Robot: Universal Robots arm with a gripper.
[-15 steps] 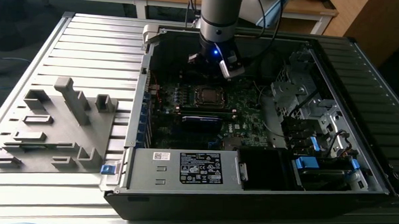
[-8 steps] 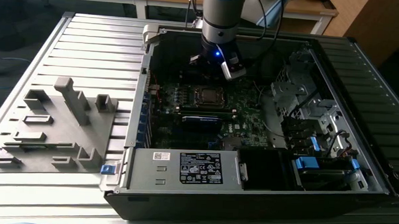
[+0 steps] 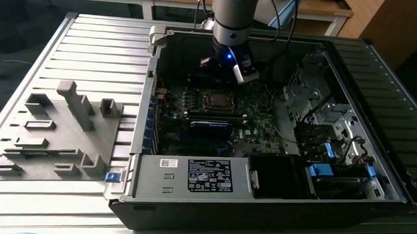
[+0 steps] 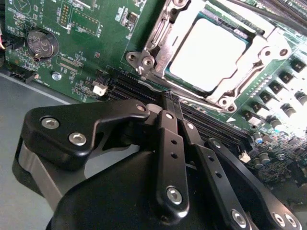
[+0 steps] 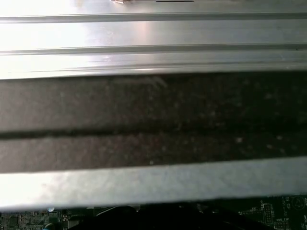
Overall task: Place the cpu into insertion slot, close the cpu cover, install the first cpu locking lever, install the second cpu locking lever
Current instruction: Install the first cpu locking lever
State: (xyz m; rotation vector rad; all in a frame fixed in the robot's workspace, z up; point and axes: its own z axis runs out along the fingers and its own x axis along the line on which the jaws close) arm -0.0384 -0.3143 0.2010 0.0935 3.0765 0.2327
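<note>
Print on the white label [image 3: 209, 176] cannot be read.

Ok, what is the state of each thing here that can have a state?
Small square silver-grey cpu: seated in the socket.
Thin silvery metal cpu cover: closed down around the cpu.
Black gripper: shut, holding nothing.
Black computer case: side open.

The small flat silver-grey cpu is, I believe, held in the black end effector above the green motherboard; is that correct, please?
Not quite: in the second wrist view the small flat silver-grey cpu lies within the window of the thin silvery metal cpu cover, not held. The black end effector, shut and empty, is indeed above the green motherboard.
</note>
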